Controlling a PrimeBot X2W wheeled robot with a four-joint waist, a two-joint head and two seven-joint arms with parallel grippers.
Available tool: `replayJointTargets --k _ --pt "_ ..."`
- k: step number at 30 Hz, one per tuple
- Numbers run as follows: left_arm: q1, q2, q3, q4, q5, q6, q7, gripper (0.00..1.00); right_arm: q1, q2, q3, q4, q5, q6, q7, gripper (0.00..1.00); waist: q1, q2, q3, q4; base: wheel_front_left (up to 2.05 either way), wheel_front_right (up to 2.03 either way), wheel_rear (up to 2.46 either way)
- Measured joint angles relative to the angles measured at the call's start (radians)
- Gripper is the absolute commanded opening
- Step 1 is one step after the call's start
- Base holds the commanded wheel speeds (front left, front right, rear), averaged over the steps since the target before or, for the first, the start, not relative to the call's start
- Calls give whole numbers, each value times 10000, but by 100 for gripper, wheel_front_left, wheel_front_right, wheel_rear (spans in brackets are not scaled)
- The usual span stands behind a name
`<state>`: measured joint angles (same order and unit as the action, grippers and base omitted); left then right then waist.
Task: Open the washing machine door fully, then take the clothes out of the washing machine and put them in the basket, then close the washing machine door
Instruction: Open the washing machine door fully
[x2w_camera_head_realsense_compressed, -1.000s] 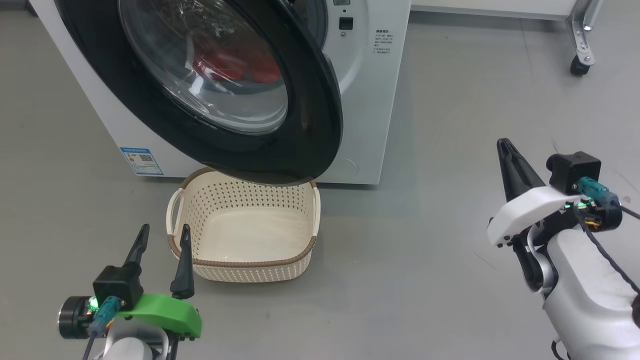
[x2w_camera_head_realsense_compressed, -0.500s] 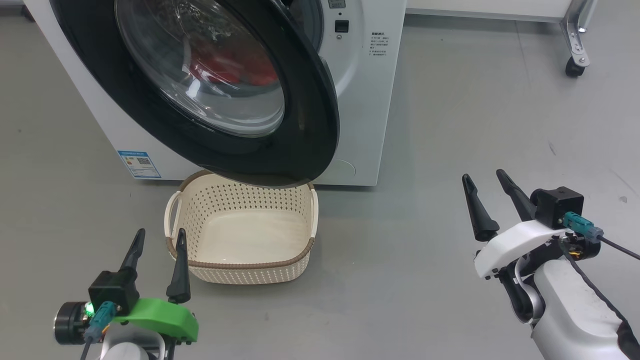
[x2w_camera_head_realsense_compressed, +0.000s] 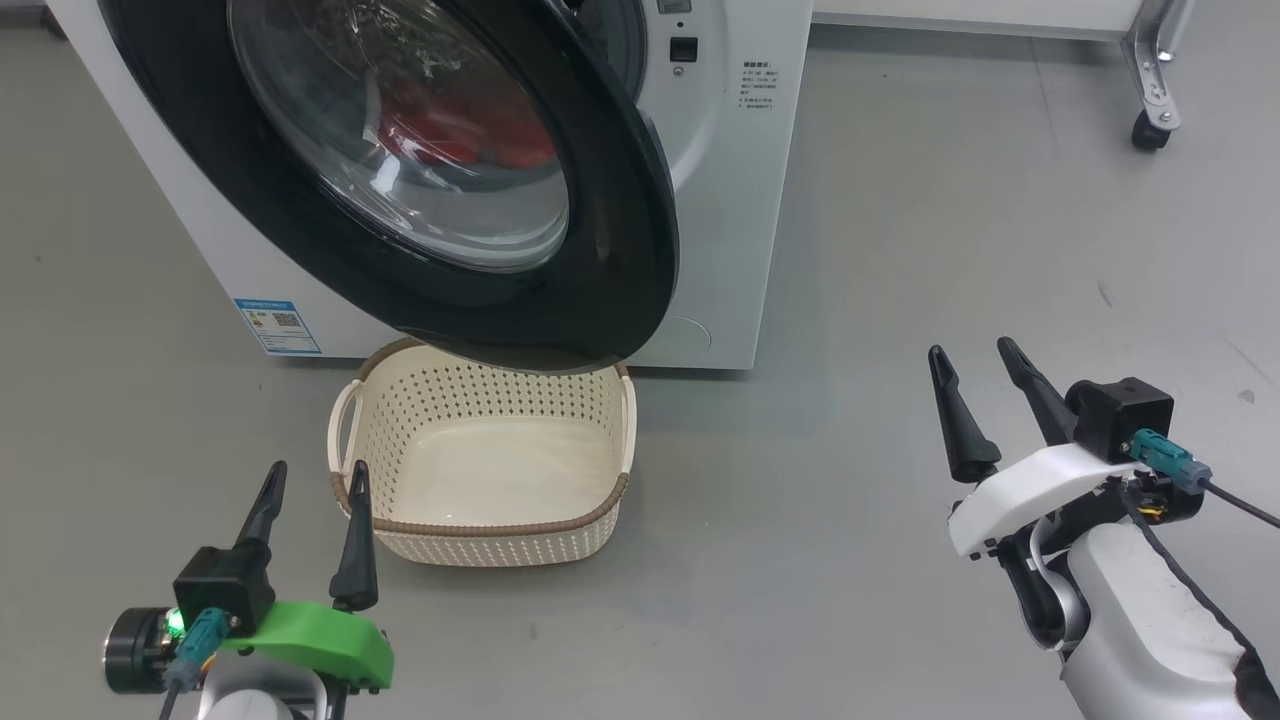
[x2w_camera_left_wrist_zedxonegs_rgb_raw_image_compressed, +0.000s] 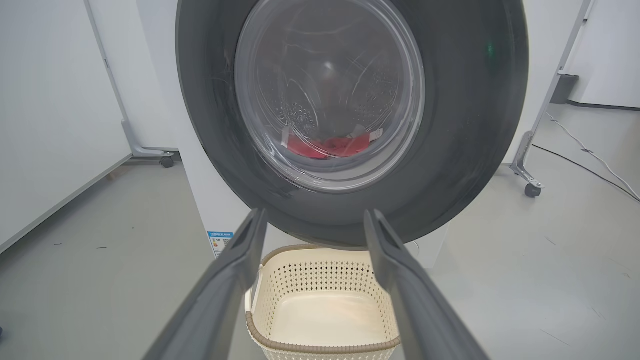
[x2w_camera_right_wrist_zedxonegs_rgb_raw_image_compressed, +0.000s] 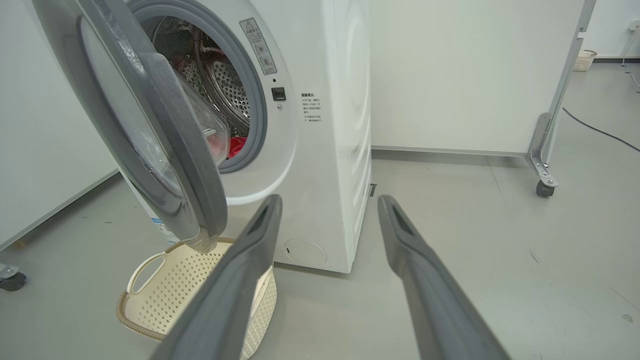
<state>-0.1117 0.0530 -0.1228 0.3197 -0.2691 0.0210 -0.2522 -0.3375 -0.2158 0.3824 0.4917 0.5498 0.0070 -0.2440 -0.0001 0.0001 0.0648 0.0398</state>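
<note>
Two hands sit low in the head view, each with its two dark fingers spread apart and nothing between them. The left hand (x2w_camera_head_realsense_compressed: 318, 466) is at the lower left of the frame above its green wrist shell. One of its fingers overlaps the near left corner of the basket (x2w_camera_head_realsense_compressed: 480, 528) in that view; I cannot tell whether the two touch. The right hand (x2w_camera_head_realsense_compressed: 970, 346) is at the lower right, over bare grey floor (x2w_camera_head_realsense_compressed: 900, 250), well apart from both the basket and the washing machine (x2w_camera_head_realsense_compressed: 730, 200).

The washing machine fills the upper left and upper centre of the frame. The washing machine door (x2w_camera_head_realsense_compressed: 620, 250) stands partly open, swung out from the white front, and its glossy black lower rim hangs over the far edge of the basket. In the right wrist view the gap behind the door shows the grey gasket and the steel drum.

The clothes (x2w_camera_head_realsense_compressed: 460, 135) lie low inside the drum, seen as red through the door's glass at the upper centre. The basket stands on the floor just in front of the machine, its cream bottom in plain view. A small blue label (x2w_camera_head_realsense_compressed: 278, 325) is at the machine's lower left corner, and a caster wheel (x2w_camera_head_realsense_compressed: 1145, 135) sits at the upper right.
</note>
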Motion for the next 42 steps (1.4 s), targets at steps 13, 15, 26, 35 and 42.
replayJointTargets --k 13,15,26,35,42 --pt "41 -27 111 -35 84 -88 0 100 169 25 -115 -119 -153 0 -8 100 0 0 4 -30 0 0 0" --pt "44 -29 121 -35 104 -88 0 100 191 27 -130 -132 -161 0 -8 100 0 0 4 -28 0 0 0" --pt "71 -46 182 -36 146 -104 0 100 201 119 -251 -364 -341 4 -27 100 0 0 -19 3 0 0 0" --pt "97 -59 215 -36 157 -176 0 100 318 190 -428 -437 -351 19 -35 100 0 0 -43 19 0 0 0" --pt "99 -65 236 -36 159 -178 0 100 355 190 -474 -447 -418 36 -36 100 0 0 -64 28 0 0 0"
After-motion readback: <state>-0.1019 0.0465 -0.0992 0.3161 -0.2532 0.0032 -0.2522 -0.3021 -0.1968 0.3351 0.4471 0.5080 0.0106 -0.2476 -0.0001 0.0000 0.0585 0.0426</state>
